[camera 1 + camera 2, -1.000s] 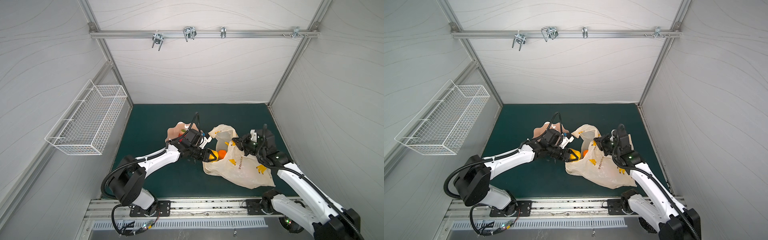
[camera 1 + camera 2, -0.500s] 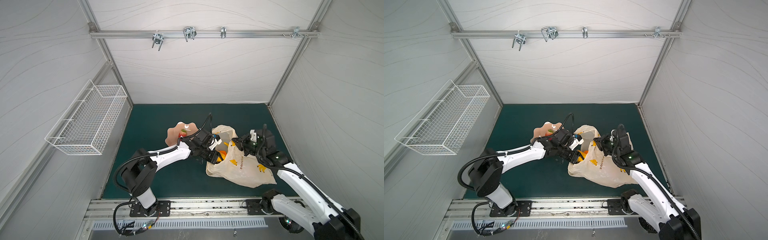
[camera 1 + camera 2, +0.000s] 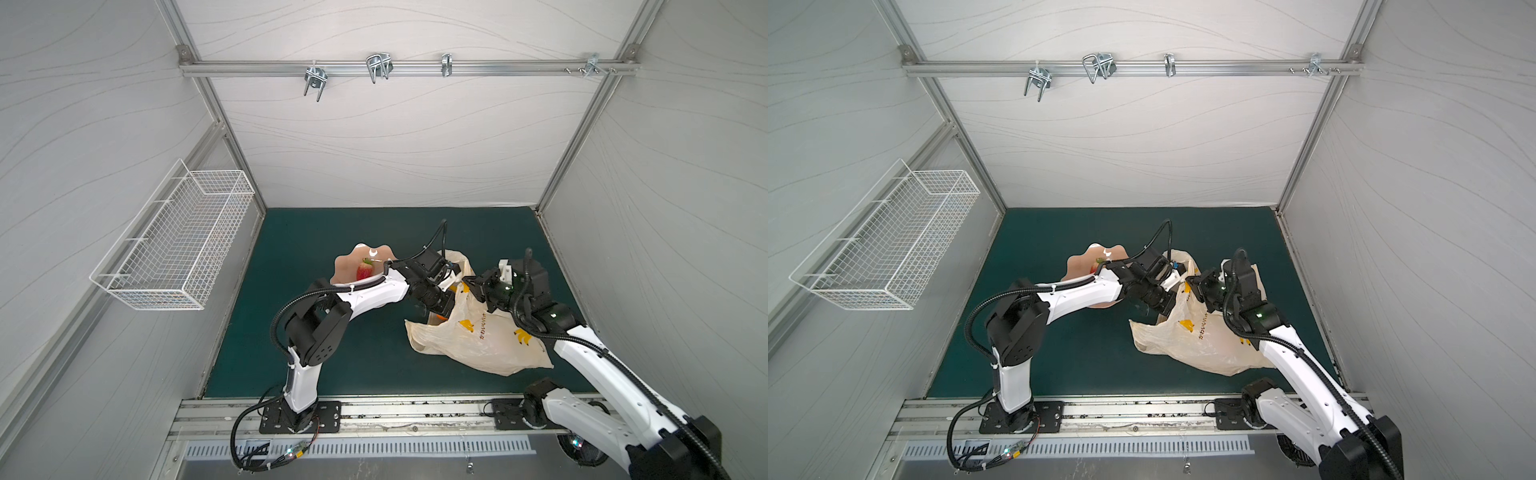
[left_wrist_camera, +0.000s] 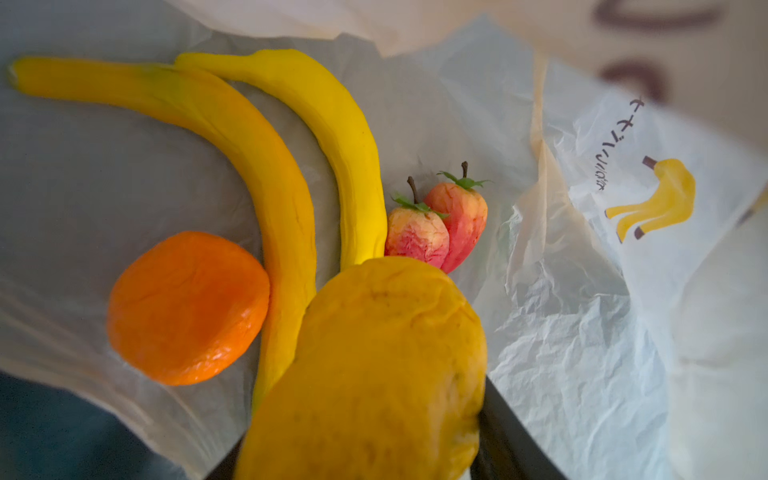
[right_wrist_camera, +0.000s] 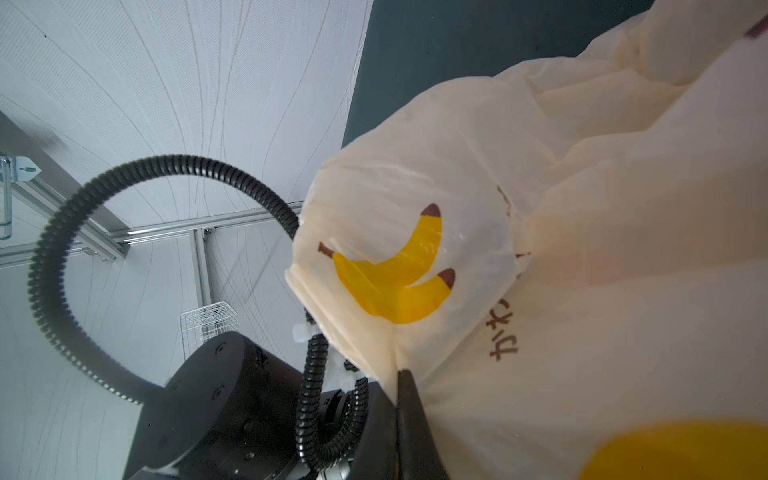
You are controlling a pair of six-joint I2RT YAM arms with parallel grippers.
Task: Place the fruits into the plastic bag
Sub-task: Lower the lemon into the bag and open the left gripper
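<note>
Progress: yellow bananas (image 4: 257,158), orange (image 4: 187,307), red strawberries (image 4: 419,237) lie bagged; our left gripper (image 3: 441,309) clutches a yellow-orange pear (image 4: 386,353), right gripper (image 3: 473,286) pinches the cream plastic bag (image 3: 482,345); one strawberry (image 3: 364,271) left outside.

Both top views look steeply down from above the 6 o'clock edge toward 12, sharing the whole green mat (image 3: 332,232). Left wrist view — very close, inside the plastic bag (image 4: 582,353); right wrist view hugs its outside, facing roughly 10 o'clock

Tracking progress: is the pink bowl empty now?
No, a red strawberry lies in the pink bowl in a top view.
</note>
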